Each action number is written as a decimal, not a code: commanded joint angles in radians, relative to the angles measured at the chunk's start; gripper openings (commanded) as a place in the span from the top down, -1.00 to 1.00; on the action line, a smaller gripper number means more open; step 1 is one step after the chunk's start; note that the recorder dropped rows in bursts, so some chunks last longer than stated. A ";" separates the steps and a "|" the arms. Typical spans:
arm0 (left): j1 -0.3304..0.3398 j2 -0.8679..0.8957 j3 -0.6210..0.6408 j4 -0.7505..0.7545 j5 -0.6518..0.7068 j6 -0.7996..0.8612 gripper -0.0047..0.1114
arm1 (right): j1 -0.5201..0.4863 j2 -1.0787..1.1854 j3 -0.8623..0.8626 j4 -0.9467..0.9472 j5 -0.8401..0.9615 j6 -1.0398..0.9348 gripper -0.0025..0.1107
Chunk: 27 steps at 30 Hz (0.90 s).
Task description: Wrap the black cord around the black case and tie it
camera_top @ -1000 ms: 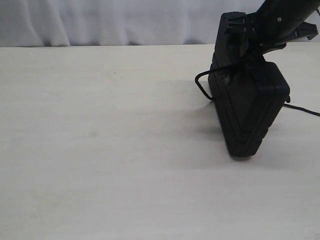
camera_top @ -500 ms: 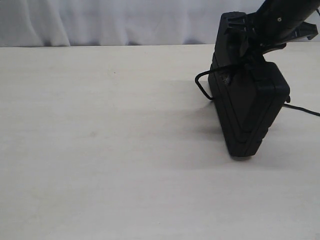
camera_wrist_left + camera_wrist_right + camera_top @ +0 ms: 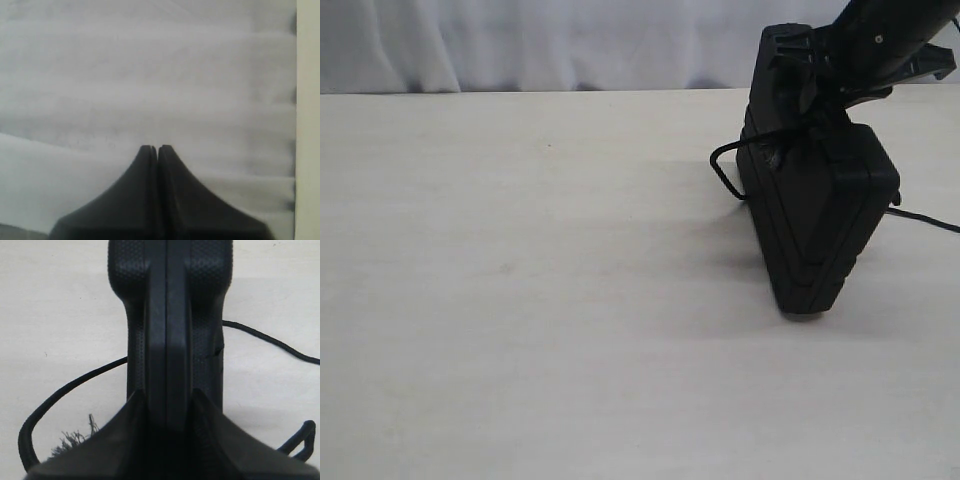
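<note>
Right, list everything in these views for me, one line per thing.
case: one, black, standing on edge at the right of the table.
cord: one, black, showing on both sides of the case, with a loop at its left, a tail running off right and a frayed end close by.
table: one, cream, under the case and cord.
curtain: one, white, behind the table.
right fingers: one pair, black, clamped on the case's upper edge.
left fingers: one pair, black, pressed together, holding nothing, out of the exterior view.
</note>
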 commanded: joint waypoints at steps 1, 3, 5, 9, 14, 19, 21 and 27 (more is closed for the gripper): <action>0.148 -0.086 0.046 0.058 -0.005 -0.005 0.92 | -0.004 -0.011 -0.015 0.004 -0.034 -0.005 0.88; 0.222 -0.130 0.055 0.152 -0.004 -0.005 0.92 | -0.004 -0.011 -0.015 0.004 -0.034 -0.005 0.88; 0.280 -0.166 0.059 0.229 -0.007 -0.005 0.92 | -0.004 -0.011 -0.015 0.004 -0.034 -0.005 0.88; 0.374 -0.227 0.059 0.319 -0.011 -0.005 0.92 | -0.004 -0.011 -0.015 0.004 -0.034 -0.005 0.88; 0.414 -0.293 0.059 0.319 -0.011 -0.005 0.92 | -0.004 -0.011 -0.015 0.004 -0.034 -0.005 0.88; 0.414 -0.364 0.059 0.319 -0.014 -0.005 0.92 | -0.004 -0.011 -0.015 0.004 -0.034 -0.005 0.88; 0.414 -0.394 0.059 0.319 -0.014 -0.005 0.92 | -0.004 -0.011 -0.015 0.004 -0.034 -0.005 0.88; 0.414 -0.420 0.059 0.319 -0.017 -0.005 0.92 | -0.004 -0.011 -0.015 0.004 -0.034 -0.005 0.88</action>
